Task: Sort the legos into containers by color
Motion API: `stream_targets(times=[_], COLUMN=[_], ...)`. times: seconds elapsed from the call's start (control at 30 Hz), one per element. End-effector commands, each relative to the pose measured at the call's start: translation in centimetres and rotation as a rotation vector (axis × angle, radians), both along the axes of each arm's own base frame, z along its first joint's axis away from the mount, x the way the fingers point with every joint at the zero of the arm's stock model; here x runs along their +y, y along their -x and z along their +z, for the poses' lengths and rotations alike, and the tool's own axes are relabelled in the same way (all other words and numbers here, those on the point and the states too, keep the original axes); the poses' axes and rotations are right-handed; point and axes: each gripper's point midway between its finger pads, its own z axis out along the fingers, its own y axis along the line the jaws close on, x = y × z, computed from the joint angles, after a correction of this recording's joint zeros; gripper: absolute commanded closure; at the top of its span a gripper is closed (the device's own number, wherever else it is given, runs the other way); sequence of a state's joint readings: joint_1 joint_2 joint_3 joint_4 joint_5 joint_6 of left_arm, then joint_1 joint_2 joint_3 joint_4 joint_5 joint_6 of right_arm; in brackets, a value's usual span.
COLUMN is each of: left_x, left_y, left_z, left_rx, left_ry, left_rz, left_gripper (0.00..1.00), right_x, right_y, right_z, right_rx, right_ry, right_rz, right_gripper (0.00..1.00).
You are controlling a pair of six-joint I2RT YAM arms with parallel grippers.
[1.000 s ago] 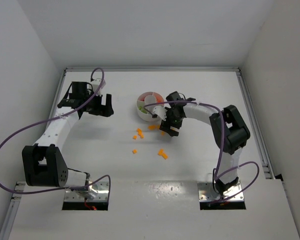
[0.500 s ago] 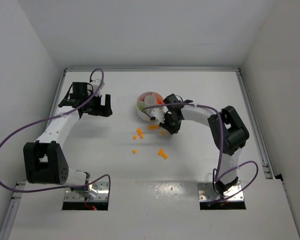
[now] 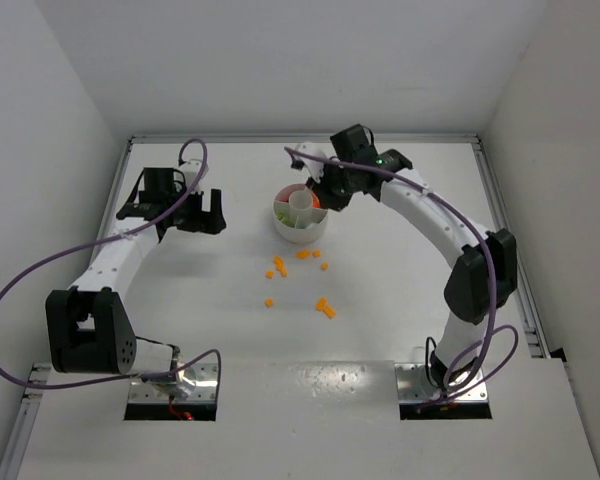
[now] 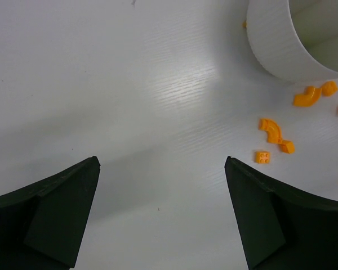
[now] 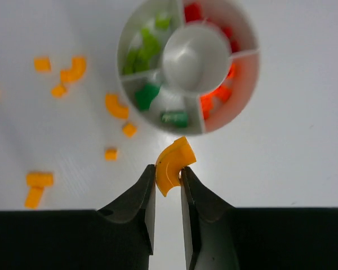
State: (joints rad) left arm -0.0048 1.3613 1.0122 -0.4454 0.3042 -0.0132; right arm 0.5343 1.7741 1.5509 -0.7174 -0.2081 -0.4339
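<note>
The right gripper [image 5: 168, 175] pinches one orange curved lego [image 5: 172, 163] between its nearly closed fingers; the piece's lower end is hidden between them. In the right wrist view it sits just outside the rim of the dish [image 4: 276, 45], nearest the wedge holding dark green pieces. From overhead, the right gripper [image 3: 336, 188] hangs at the dish's [image 3: 298, 233] far right edge and covers part of the rim, and the held piece cannot be made out there.

The dish's contents are blurred. Four wedges around a bare central cup [image 5: 194, 59] can be told apart: light green, dark green, orange and red. Two dark green pieces can be counted, while the other colours run together.

Nine loose orange legos [image 5: 116, 106] lie on the table [image 4: 158, 84] in the right wrist view. Two of them are curved, and one is cut off by the left edge. All lie on the dish's near side, well apart from the right gripper.

The left gripper [image 4: 161, 163], jaws spread wide and holding nothing, hovers over bare table left of the dish. Its camera catches only a corner of the dish, and two legos are clipped at the frame's right edge.
</note>
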Motion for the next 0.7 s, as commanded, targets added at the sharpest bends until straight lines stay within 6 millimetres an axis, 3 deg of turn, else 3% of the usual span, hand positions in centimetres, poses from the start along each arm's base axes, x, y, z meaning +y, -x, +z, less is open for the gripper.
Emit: stream_targets(times=[0.0,0.07,0.1,0.17,0.27,0.67], left_x=[-0.1,-0.1,-0.1,-0.1,-0.3,-0.6], left_y=[-1.7,-1.7,-1.7,-2.0,-2.3,-2.6], left_z=[3.2,3.4,3.1,3.2,3.3,3.0], left_rx=[-0.102,-0.103,-0.094,-0.097,-0.097,-0.078], left_ry=[0.027,0.019,0.02,0.02,0.027,0.041], left_rz=[-0.015,-0.021,-0.021,-0.021,-0.029,-0.044], left_gripper=[0.0,0.0,0.0,0.0,0.0,0.0], right_x=[2.5,3.5,3.9,4.8,5.7,6.7], right_y=[-1.4,-2.7,-3.2,-4.5,-5.9,-6.6], right_z=[3.0,4.6,4.0,5.2,5.0,2.0], right_rx=[0.023,-0.007,0.006,-0.015,-0.019,0.043], right_ry=[-0.105,-0.141,-0.14,-0.17,-0.181,-0.174], right_rz=[-0.049,-0.046,-0.055,-0.068,-0.077,-0.069], right_gripper=[0.84,0.84,0.84,0.85,0.85,0.84])
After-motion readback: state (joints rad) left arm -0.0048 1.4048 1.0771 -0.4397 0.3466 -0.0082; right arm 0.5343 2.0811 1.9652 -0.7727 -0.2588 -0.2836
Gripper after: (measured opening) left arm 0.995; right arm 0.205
